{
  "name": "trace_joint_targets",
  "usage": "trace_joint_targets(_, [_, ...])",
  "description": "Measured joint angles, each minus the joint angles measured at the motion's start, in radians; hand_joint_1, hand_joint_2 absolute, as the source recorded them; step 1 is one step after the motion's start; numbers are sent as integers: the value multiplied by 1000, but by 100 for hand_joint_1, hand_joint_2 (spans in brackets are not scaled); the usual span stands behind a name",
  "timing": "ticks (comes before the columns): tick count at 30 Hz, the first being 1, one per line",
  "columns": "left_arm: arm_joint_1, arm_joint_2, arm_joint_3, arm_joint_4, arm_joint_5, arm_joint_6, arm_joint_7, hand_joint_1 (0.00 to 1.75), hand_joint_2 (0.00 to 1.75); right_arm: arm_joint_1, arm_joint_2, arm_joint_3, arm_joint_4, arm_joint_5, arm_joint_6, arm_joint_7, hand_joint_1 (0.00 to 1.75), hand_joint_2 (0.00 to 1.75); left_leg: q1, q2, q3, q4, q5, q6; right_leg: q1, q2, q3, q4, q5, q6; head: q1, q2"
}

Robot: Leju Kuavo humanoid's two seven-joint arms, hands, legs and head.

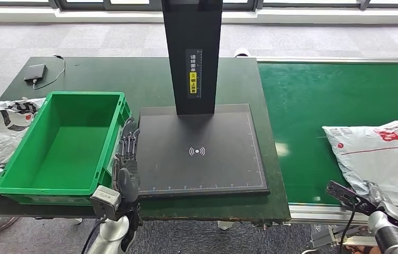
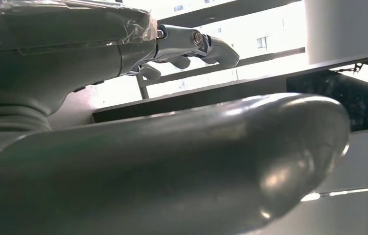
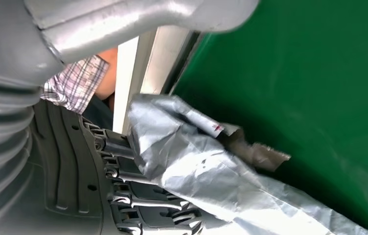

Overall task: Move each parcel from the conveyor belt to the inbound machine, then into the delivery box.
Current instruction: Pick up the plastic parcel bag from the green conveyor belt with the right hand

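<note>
The parcel (image 1: 379, 159) looks soft, light and slippery; right hand (image 3: 138, 196) probably holds its near edge; left hand (image 1: 127, 159) is empty, fingers apart.

Left arm comes up from the bottom edge, forearm near vertical. Left hand (image 1: 127, 153) raised, fingers pointing forward, slightly apart, holding nothing. Left wrist view: thumb (image 2: 182, 161) fills most of the picture, fingers (image 2: 192, 44) extended beyond it, lightly bent. Right arm enters at the lower right corner, wrist low. Right hand (image 3: 143, 196) has its fingers against a parcel (image 3: 211, 181); whether they grip it can't be told.
</note>
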Motion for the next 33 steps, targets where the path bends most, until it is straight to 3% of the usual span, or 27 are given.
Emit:
trace_joint_targets(6, [-18, 10, 0, 28, 18, 6, 0, 0, 0, -8, 0, -1, 0, 16, -20, -31, 175, 175, 0, 0, 3, 0, -1, 1, 0, 0, 5, -1, -1, 1, 0, 0])
trace_joint_targets(12, [-21, 15, 1, 43, 27, 36, 0, 0, 0, -38, 38, -15, -6, -13, -224, -110, 175, 175, 0, 2, -2, 0, -2, 1, 0, 3, 4, -1, 0, 1, 0, 0])
trace_joint_targets(18, [-52, 14, 7, 82, 40, 31, 0, 0, 0, -32, 88, -53, -64, -75, -364, -240, 175, 175, 0, -4, 1, 0, 1, 1, 0, -2, 3, 0, 0, 1, 0, 0])
trace_joint_targets(24, [-65, 8, 24, 110, 29, 23, 0, 0, 0, 57, 147, -92, -221, -163, -428, -326, 175, 175, 0, -5, -1, 0, 1, 1, 0, -3, 2, 0, -1, 2, 0, 0])
trace_joint_targets(27, [-64, 3, 32, 115, 19, 23, 0, 0, 0, 96, 183, -122, -314, -273, -487, -405, 175, 175, 0, -5, -1, 0, 1, 1, 0, -3, 1, 0, -1, 2, 0, 0])
trace_joint_targets(31, [-64, -8, 42, 123, 10, 24, 0, 0, 0, 159, 254, -195, -490, -516, -558, -584, 175, 175, 0, -6, -1, 0, 1, 1, 0, -4, 1, 0, -1, 2, 0, 0])
trace_joint_targets(33, [-65, -14, 49, 129, 6, 26, 0, 0, 0, 209, 290, -221, -613, -645, -605, -630, 175, 175, 0, -8, -2, 0, 1, 1, 0, -6, 1, 0, -2, 2, 0, 0])
